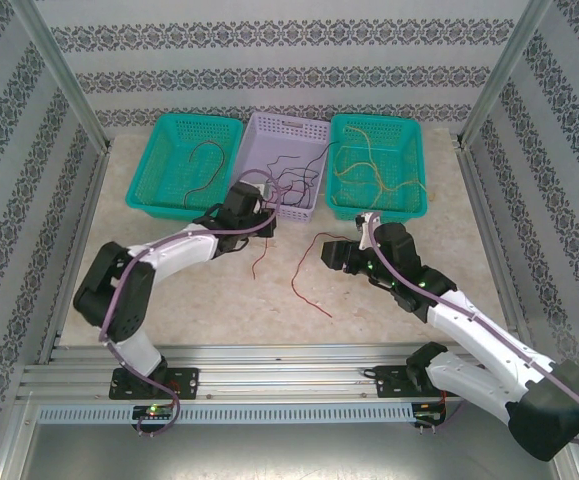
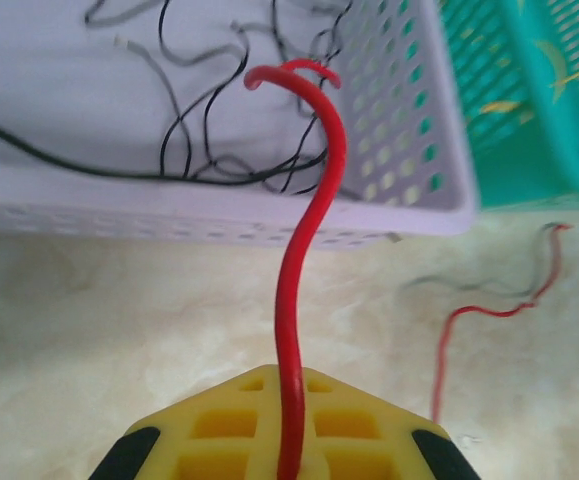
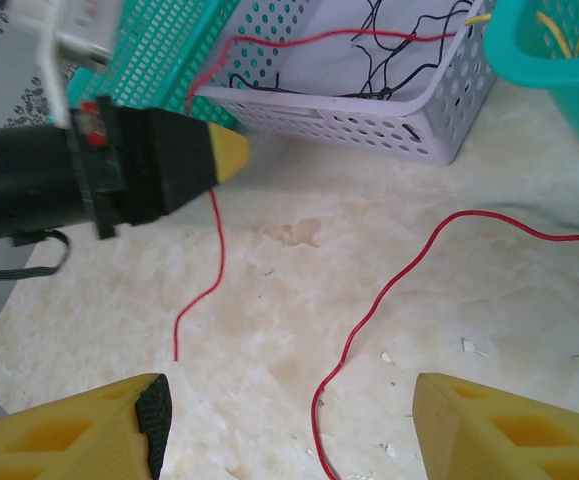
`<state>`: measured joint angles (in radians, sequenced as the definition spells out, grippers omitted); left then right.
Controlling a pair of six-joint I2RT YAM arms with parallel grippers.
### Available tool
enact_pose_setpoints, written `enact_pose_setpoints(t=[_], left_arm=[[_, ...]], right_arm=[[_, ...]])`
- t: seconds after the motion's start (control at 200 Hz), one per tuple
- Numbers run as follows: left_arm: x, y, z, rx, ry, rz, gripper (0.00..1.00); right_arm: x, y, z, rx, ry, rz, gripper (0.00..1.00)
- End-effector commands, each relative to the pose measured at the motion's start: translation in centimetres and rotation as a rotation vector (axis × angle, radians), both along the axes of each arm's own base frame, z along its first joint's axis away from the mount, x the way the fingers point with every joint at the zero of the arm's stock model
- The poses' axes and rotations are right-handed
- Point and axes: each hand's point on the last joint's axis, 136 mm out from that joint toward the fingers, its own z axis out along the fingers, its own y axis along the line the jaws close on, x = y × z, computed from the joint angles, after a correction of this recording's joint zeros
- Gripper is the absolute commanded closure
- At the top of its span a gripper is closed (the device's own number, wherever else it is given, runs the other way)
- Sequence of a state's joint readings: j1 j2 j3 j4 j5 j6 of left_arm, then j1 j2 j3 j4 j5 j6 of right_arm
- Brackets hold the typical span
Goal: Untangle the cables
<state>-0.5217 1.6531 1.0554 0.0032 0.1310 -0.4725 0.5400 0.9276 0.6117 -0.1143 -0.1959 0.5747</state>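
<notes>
left tool (image 2: 289,445) clamped on red cable (image 2: 292,280), right tool (image 3: 289,425) apart above table (image 3: 269,300). Cable looks light, limp, snag-prone; best held near its free end, pulled slowly.

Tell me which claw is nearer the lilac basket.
Left. The left claw, shut on a red cable, is beside the lilac basket; the right claw hangs farther off, open.

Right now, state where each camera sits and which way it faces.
Top external: above and behind the arms, looking down on the table and lavender basket; both arms show.
Left wrist: faces that basket from low down; left hand shut on a red cable.
Right wrist: looks down across the table to the basket; right hand open.
Shared: both wrist views show the lavender basket and the held red cable.
</notes>
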Motion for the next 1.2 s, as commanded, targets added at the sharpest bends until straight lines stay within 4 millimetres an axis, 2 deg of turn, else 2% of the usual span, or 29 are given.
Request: enact_pose_setpoints(t=[0.0, 0.125, 0.27, 0.42, 0.585, 0.709, 0.889, 1.104, 1.194], left_arm=[[-1.5, 0.8, 2.0, -0.014, 0.001, -0.007, 1.0], [-2.3, 1.0, 5.0, -0.037, -0.04, -0.017, 1.0], [-2.3, 2.5, 10.1, -0.023, -0.154, 0.011, 1.0], [-2.0, 4.9, 15.3, -0.007, -0.252, 0.065, 1.0], [-1.3, 8.0, 18.3, -0.003, -0.284, 0.132, 1.0], [-0.2, 10.9, 19.6, 0.018, -0.306, 0.191, 1.0], [1.9, 15.5, 20.1, -0.005, -0.301, 0.286, 1.0], [4.4, 18.8, 19.4, 0.009, -0.32, 0.352, 1.0], [5.7, 20.0, 18.2, 0.01, -0.322, 0.378, 1.0]], right_arm=[[0.1, -0.2, 0.3, 0.02, -0.017, -0.012, 0.35], [0.1, -0.3, 0.4, 0.02, -0.021, -0.018, 0.35], [0.1, -0.4, 0.7, 0.023, -0.024, -0.022, 0.35], [-0.1, -0.6, 1.1, 0.027, -0.038, -0.028, 0.35], [-0.3, -1.0, 1.6, 0.021, -0.06, -0.034, 0.34], [-0.4, -1.4, 1.6, 0.007, -0.067, -0.047, 0.33], [-0.5, -1.9, 1.7, -0.002, -0.077, -0.061, 0.32], [-0.3, -3.6, 1.6, 0.008, -0.089, -0.139, 0.29], [-0.3, -4.3, 1.7, 0.042, -0.087, -0.163, 0.27]])
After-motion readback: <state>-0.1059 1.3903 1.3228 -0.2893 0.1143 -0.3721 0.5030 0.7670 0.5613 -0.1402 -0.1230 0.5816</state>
